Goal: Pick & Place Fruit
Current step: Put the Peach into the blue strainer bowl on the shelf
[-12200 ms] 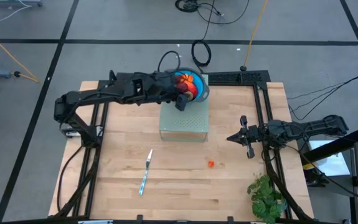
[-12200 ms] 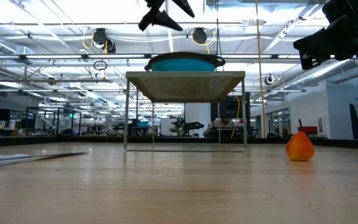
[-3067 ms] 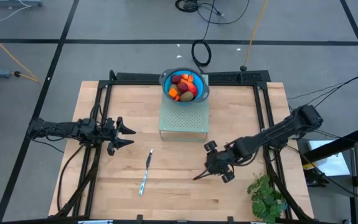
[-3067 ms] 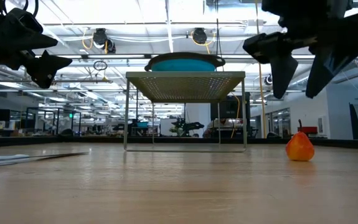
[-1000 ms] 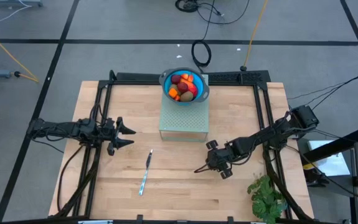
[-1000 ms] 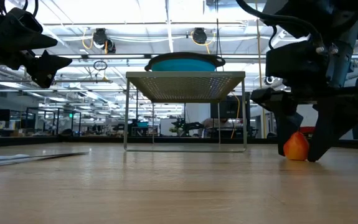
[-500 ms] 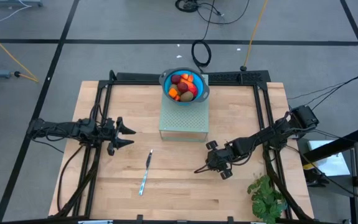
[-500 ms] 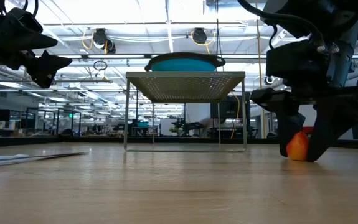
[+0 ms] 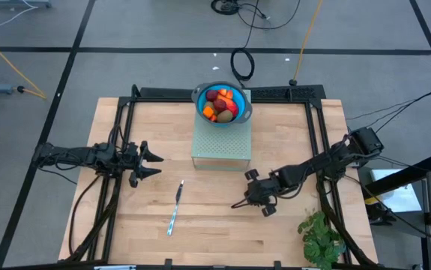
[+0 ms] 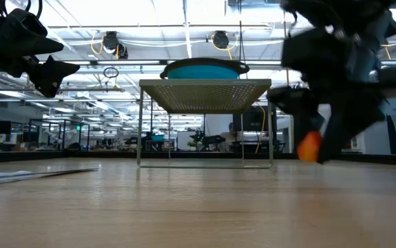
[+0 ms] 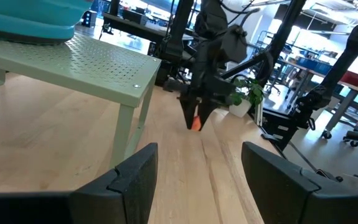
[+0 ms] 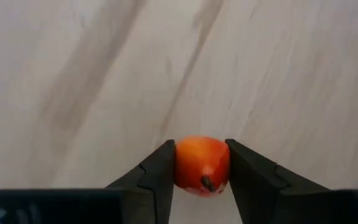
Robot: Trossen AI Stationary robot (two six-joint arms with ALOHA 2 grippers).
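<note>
A small orange fruit [image 12: 202, 165] sits between the fingers of my right gripper [image 10: 313, 148], just above the tabletop at the right of the middle; in the high view the gripper [image 9: 246, 199] hides it. A blue bowl [image 9: 201, 95] with several red, orange and brown fruit pieces stands on a pale green perforated stand [image 9: 221, 146] at the far middle. My left gripper [image 9: 154, 163] waits open near the left edge, holding nothing. My right gripper pinches the small orange fruit by its two opposite sides [image 12: 179, 167] between its two fingers [image 12: 160, 174]. The fingers slant down from the table's right side. The fruit [image 10: 310, 147] hangs clear of the tabletop.
A slim silver knife [image 9: 175, 207] lies on the wood left of the right gripper. A green leafy plant [image 9: 320, 236] stands at the near right corner. Black frame rails run along both sides of the table.
My right gripper has shut on the small orange fruit, which stood on the table, and raised it a little way clear of the wood, drifting slightly toward the table's left.
</note>
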